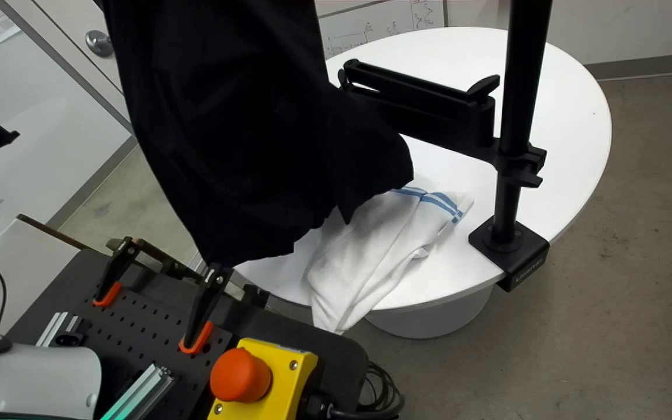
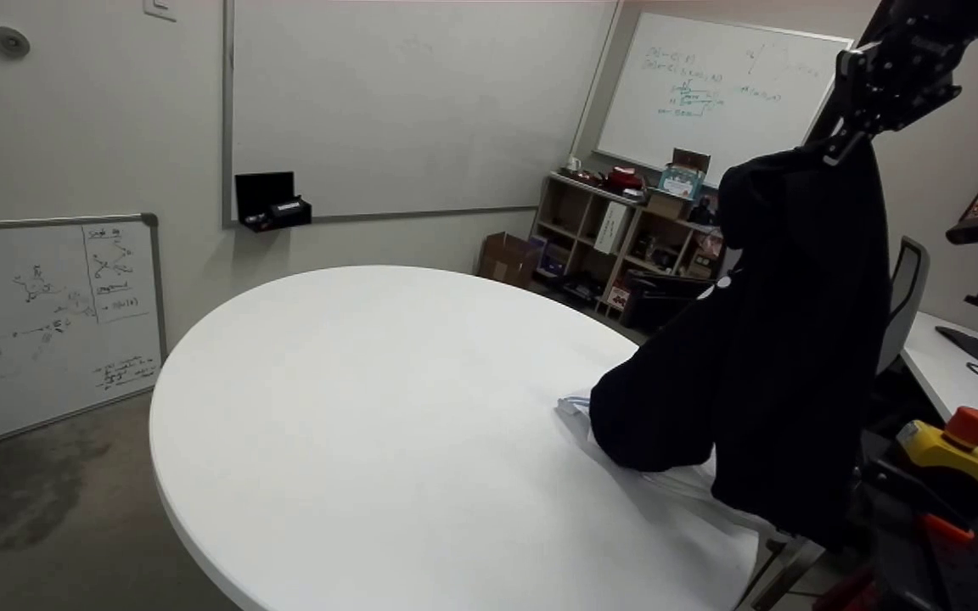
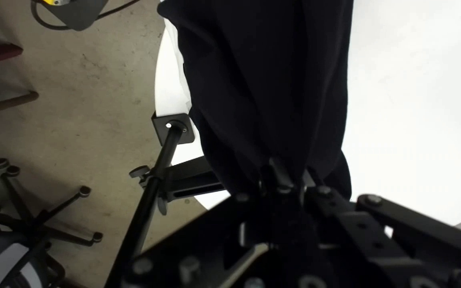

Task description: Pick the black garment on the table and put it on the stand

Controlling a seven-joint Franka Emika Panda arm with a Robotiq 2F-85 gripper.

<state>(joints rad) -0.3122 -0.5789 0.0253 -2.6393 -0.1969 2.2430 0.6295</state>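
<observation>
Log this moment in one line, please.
jaws: shut on black garment; garment: hanging; stand: at edge of table; garment-stand contact: unclear; white cloth: partly past table edge

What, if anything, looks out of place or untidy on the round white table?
The white towel with blue stripes looks untidy: it lies crumpled on the round white table, and one end hangs over the edge. The black garment partly hides it. I can see no spill or damage.

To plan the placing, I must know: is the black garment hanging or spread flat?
Hanging: in an exterior view, the black garment dangles below the gripper, shut on its top.
</observation>
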